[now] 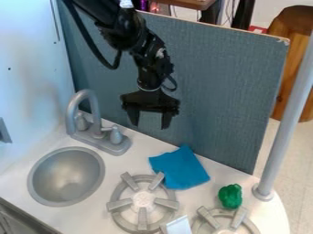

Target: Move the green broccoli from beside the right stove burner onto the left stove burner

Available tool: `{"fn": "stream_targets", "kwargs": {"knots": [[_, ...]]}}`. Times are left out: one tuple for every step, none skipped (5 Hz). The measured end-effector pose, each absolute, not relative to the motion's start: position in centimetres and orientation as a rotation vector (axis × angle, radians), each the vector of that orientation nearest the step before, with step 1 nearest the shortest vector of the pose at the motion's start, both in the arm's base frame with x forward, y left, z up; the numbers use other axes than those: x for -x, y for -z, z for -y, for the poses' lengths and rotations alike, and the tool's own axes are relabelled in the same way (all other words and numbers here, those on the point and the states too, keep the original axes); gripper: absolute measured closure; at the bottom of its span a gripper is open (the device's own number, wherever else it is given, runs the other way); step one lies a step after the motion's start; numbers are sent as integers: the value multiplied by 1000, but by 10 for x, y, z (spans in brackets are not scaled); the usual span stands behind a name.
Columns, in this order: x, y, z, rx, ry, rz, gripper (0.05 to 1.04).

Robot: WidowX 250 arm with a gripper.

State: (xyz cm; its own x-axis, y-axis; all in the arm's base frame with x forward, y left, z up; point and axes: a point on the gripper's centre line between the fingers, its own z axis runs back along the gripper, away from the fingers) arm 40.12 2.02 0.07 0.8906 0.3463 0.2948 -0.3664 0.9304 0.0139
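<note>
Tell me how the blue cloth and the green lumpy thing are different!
The blue cloth lies spread out and flat, while the green lumpy thing is rounded and bulges up. The cloth is bright blue; the lumpy thing is deep green. The cloth covers a bigger patch, and the lumpy thing a smaller one. Both are on the white counter, and neither is in the pincer.
</note>
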Motion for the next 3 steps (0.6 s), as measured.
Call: {"fn": "stream_targets", "kwargs": {"knots": [[-394,16,-19,-73,-374,246,83],[-393,20,10,-1,-305,231,83],[-395,18,47,77,-231,232,83]]}}
